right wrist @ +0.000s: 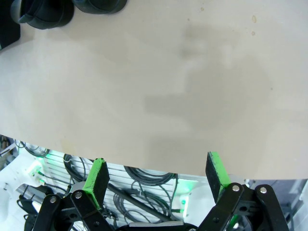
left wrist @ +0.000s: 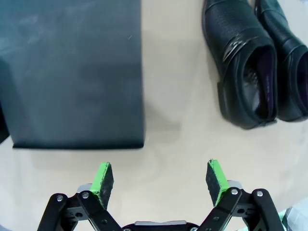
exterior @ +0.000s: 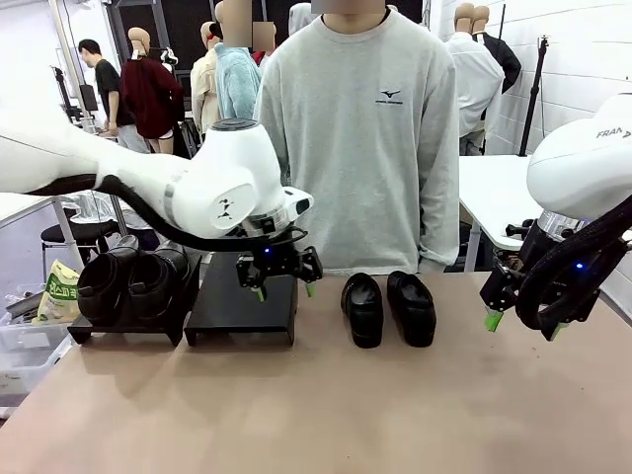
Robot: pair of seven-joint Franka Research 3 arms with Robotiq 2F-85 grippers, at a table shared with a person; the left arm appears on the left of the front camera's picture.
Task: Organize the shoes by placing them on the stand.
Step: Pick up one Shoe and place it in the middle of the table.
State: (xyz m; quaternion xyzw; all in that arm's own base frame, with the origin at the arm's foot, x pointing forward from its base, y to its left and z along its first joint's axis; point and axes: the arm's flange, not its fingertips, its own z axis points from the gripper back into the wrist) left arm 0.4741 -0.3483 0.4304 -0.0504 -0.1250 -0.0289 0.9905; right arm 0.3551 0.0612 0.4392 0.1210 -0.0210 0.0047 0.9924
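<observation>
Two black shoes [exterior: 362, 308] [exterior: 411, 306] lie side by side on the table's middle, heels toward me. Another pair of shoes [exterior: 128, 281] sits on the left part of the black stand [exterior: 242, 308]; the stand's right platform is bare. My left gripper [exterior: 284, 290] hangs open just above that bare platform's right front corner. In the left wrist view it [left wrist: 161, 178] is empty, with the stand [left wrist: 77, 72] upper left and the two loose shoes [left wrist: 245, 72] upper right. My right gripper [exterior: 521, 326] hovers open and empty by the table's right side [right wrist: 156, 175]; shoe heels [right wrist: 45, 12] show at top left.
A person in a grey sweatshirt [exterior: 365, 128] stands at the far edge behind the loose shoes. A bin with a printed bag [exterior: 59, 291] sits beside the table's left end. Cables [right wrist: 144, 180] lie on the floor beyond the table edge under my right gripper.
</observation>
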